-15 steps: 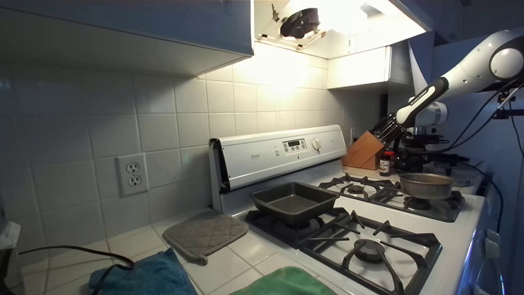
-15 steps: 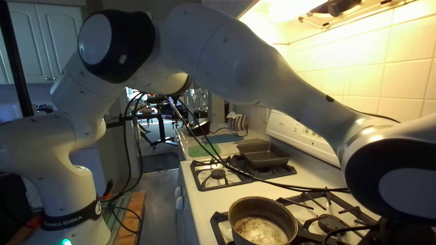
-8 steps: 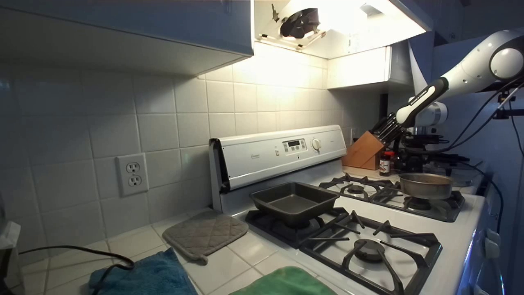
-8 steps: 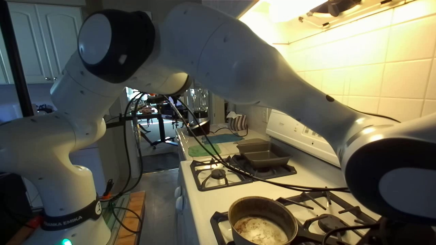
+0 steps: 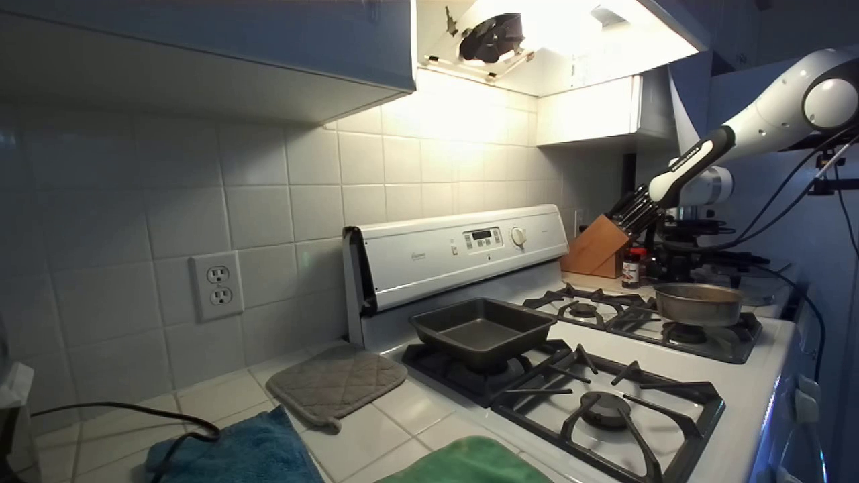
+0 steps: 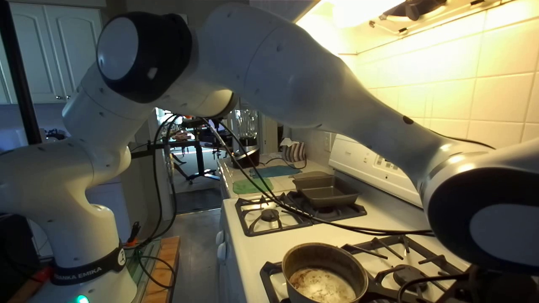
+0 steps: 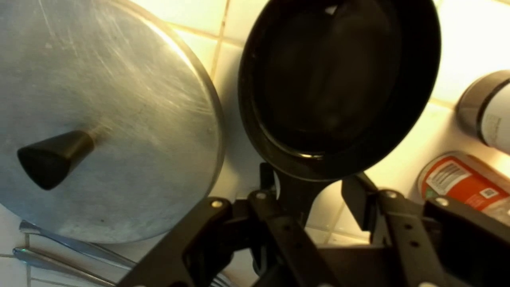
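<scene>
A small round black pan [image 7: 295, 167] lies on the white tiles in the wrist view. My gripper [image 7: 312, 193] is open at the pan's near side. Its fingers stand on either side of the dark pan handle [image 7: 293, 193]. The handle is close to the left finger, and a wide gap with bare tile shows toward the right finger. A large grey metal lid [image 7: 151, 191] with a black knob [image 7: 55, 157] lies left of the pan. The gripper shows only as a dark shape behind the seasoning bottle in an exterior view [image 5: 674, 261].
A red-labelled jar [image 7: 458, 181] and a white-labelled bottle [image 7: 494, 111] lie right of the pan. Metal cutlery [image 7: 59, 263] lies below the lid. A knife block [image 5: 594, 248] stands by the arm. The stove holds a saucepan [image 5: 698, 308] and a square baking pan [image 5: 483, 335].
The arm's wrist end has shifted very slightly in an exterior view, with a small shift of the cable and dark gripper parts below it. The stove and its pans have not moved.
</scene>
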